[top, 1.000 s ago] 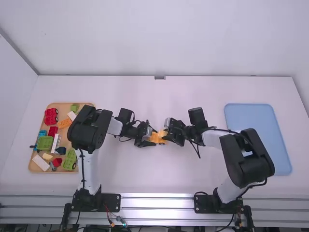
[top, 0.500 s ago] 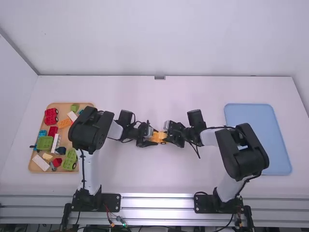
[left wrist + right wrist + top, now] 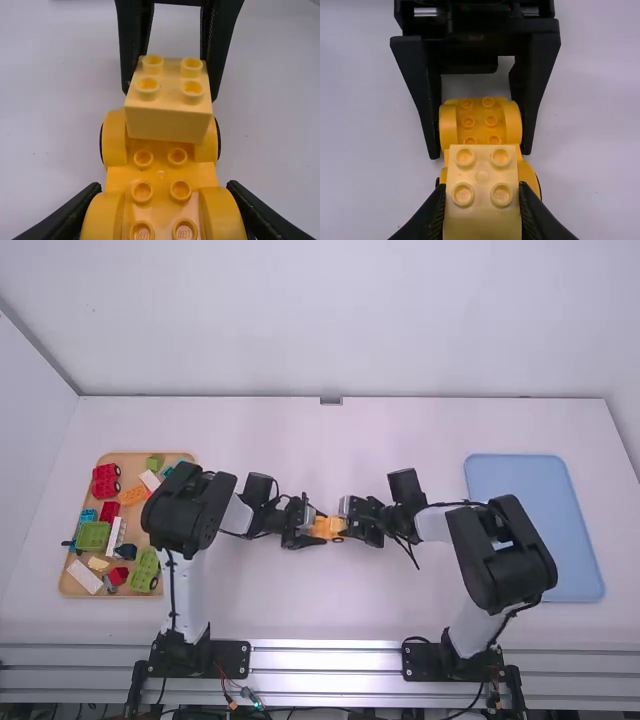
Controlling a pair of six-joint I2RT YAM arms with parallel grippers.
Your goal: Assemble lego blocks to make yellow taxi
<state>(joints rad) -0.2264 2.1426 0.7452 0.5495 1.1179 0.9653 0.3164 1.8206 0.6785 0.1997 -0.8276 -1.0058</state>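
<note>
In the high view my left gripper (image 3: 303, 524) and my right gripper (image 3: 354, 518) face each other mid-table, with the orange-yellow car base (image 3: 322, 529) between them. The left gripper (image 3: 164, 190) is shut on the sides of the car base (image 3: 161, 175) at one wheel end. A pale yellow two-by-two block (image 3: 168, 117) sits at the car's other end, studs up, in the right gripper's fingers. My right gripper (image 3: 481, 190) is shut on this block (image 3: 482, 175). Whether block and base touch, I cannot tell.
At the left, a wooden tray (image 3: 70, 585) holds several loose pieces: red, green, white, blue and orange ones. A blue tray (image 3: 540, 525) lies at the right side of the table.
The right gripper has shifted slightly toward the table's near side, and the right arm's elbow has swung a little left. The left gripper has stayed nearly in place.
</note>
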